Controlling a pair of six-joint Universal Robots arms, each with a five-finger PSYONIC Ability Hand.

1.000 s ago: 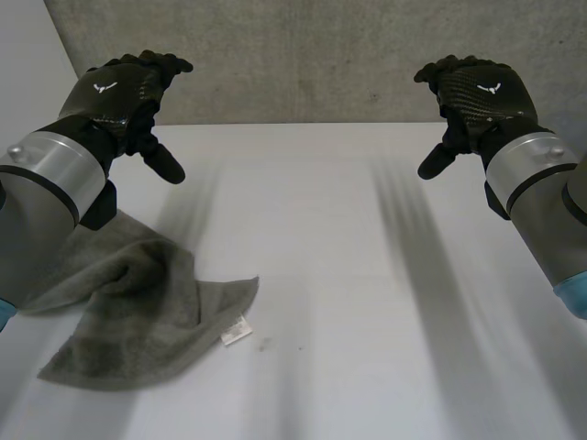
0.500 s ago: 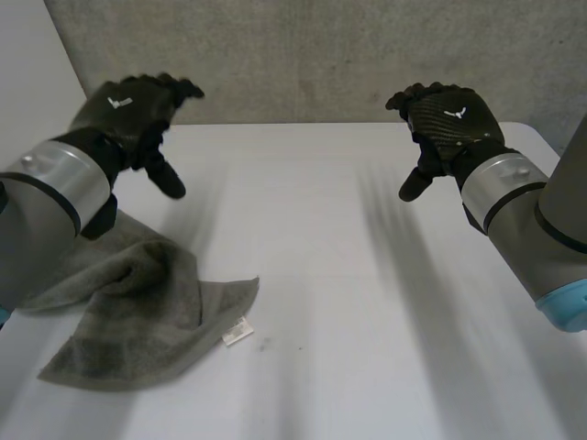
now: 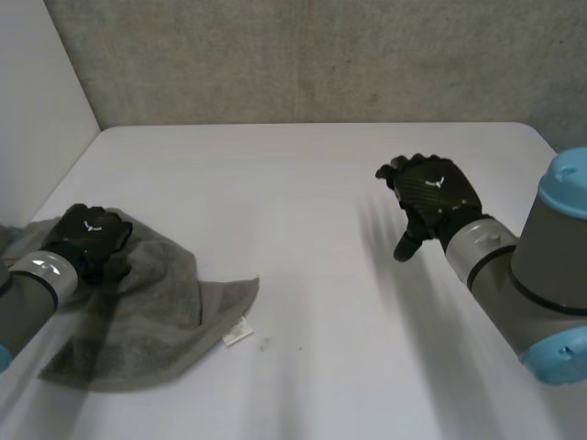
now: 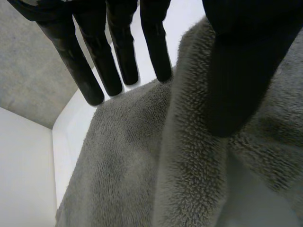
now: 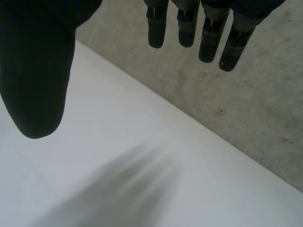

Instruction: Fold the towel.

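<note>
We see the white table (image 3: pixel 312 183) with the grey towel (image 3: pixel 156 307) crumpled at the lower left of the head view, not yet folded. Our left hand (image 3: pixel 87 240) sits over its rumpled upper part. Its fingers (image 4: pixel 154 47) are straight and apart from the thumb, with a ridge of cloth between them, unpinched. Our right hand (image 3: pixel 431 194), centre right, hangs relaxed and empty over bare table. We judge this is the first grasp: next, close on an edge and spread the towel flat. A white label (image 3: pixel 237 331) marks its lower right corner.
</note>
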